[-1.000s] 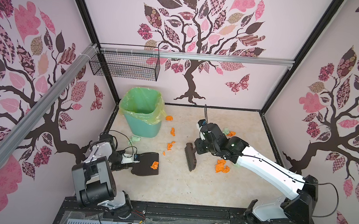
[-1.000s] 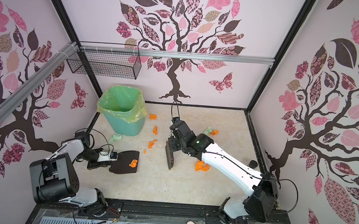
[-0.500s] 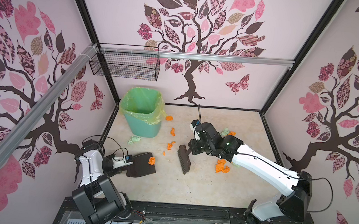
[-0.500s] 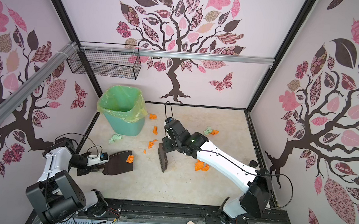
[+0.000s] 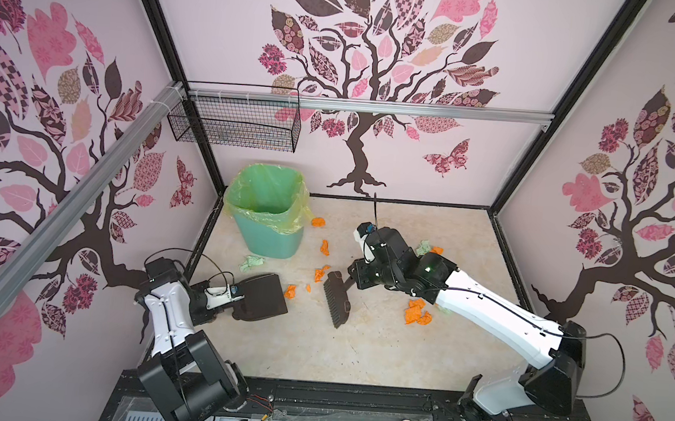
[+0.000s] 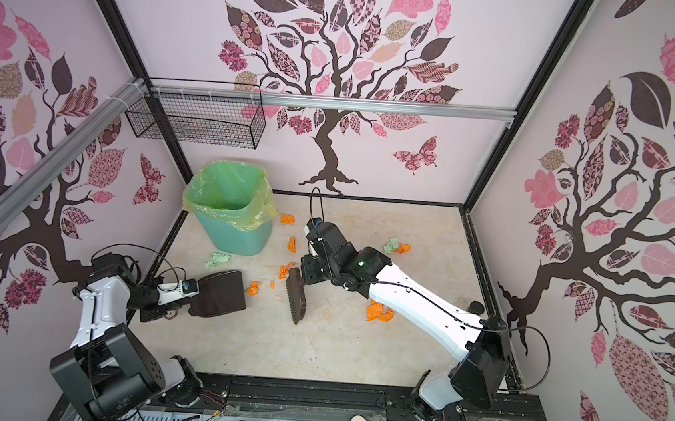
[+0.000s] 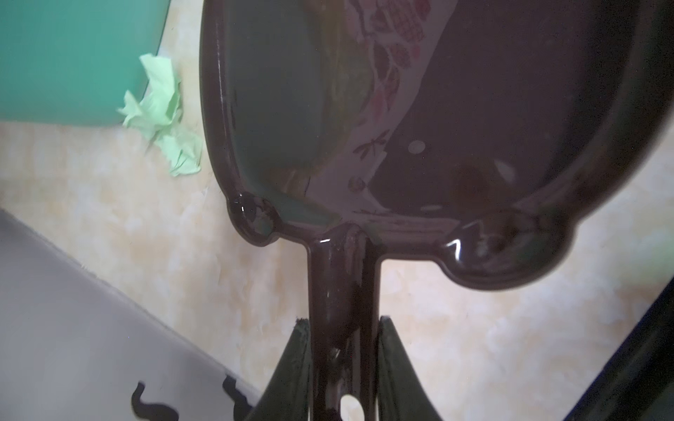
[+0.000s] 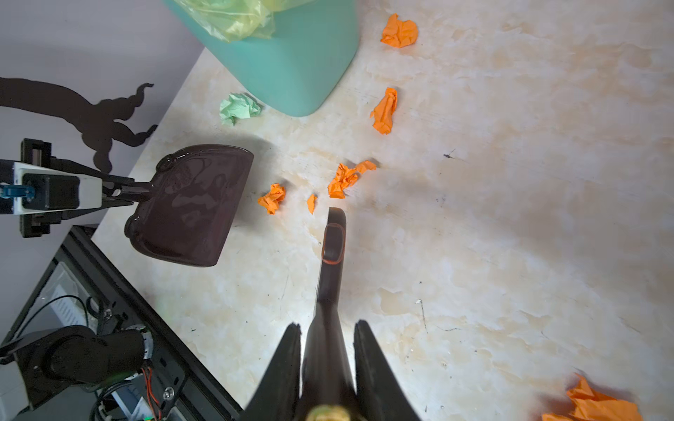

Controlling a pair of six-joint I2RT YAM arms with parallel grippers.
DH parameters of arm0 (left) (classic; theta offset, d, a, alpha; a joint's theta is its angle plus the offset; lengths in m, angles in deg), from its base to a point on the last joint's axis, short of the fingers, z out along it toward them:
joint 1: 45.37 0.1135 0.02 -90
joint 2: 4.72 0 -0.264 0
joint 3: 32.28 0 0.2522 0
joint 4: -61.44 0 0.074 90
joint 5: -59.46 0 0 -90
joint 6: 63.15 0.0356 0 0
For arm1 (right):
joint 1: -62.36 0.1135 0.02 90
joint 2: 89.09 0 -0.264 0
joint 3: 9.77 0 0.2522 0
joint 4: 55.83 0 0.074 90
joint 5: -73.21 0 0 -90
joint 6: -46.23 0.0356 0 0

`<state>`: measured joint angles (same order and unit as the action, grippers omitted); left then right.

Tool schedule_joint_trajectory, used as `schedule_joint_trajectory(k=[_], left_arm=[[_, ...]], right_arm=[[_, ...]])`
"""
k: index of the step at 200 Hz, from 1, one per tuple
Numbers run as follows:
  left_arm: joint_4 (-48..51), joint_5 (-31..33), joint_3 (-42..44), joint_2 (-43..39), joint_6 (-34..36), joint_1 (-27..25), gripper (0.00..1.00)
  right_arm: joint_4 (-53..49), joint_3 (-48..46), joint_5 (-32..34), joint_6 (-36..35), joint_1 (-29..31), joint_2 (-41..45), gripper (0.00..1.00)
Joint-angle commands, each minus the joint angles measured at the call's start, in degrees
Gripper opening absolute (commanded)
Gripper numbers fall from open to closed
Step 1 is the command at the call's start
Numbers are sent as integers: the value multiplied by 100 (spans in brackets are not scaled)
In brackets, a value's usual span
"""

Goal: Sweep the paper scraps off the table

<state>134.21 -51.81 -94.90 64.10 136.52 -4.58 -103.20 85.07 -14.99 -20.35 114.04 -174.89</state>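
The right arm partly hides paper scraps.

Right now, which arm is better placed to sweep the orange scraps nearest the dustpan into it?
Right. The right end effector grips the brush, which sits just beside the orange scraps near the dustpan. The left end effector holds the dustpan handle.

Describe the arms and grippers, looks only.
Both look alike. The left arm and right arm have glossy white link shells between chunky black joint housings, with thin black cables looping outside. A green light glows on the right arm. The left gripper and right gripper are each a pair of dark tapered wedges.
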Motion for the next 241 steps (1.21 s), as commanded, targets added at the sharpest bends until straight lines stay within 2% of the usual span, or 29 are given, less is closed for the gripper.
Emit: schedule_joint_trajectory(k=[1, 45, 77, 97, 105, 131, 153, 177, 188, 205, 222, 241], left_arm=[[335, -364, -299, -126, 194, 218, 13], [711, -563, -682, -281, 243, 388, 13], [1141, -937, -1409, -192, 272, 799, 13], [1316, -1151, -1796, -71, 279, 1026, 13], [1342, -1192, -1861, -32, 284, 1287, 12], [1471, -1161, -1769, 3, 437, 1338, 13], [1007, -1149, -1312, -70, 526, 1339, 22], [450, -1082, -738, 123, 1232, 1335, 47], [125, -950, -573, 367, 1483, 1295, 53], [-134, -677, -677, 998, 1620, 1186, 56], [68, -575, -1278, 1747, 1502, 1125, 56], [80, -449, -1723, 2320, 1369, 1119, 52]], right_arm=[[174, 308, -125, 162, 14, -102, 0], [272, 367, -209, 308, 10, -38, 0], [1236, 69, -777, 947, 36, -91, 0], [1753, 29, -881, 1265, 131, -230, 0], [1859, 67, -928, 1296, 162, -301, 0], [1923, 101, -898, 1276, 193, -387, 0], [1734, 77, -791, 1150, 193, -331, 0], [1575, -11, -763, 1033, 196, -189, 0], [1471, -19, -705, 1023, 193, -144, 0], [1295, 26, -664, 1018, 194, -124, 0], [1139, 137, -630, 1057, 195, -130, 0], [1038, 269, -594, 1142, 202, -188, 0]])
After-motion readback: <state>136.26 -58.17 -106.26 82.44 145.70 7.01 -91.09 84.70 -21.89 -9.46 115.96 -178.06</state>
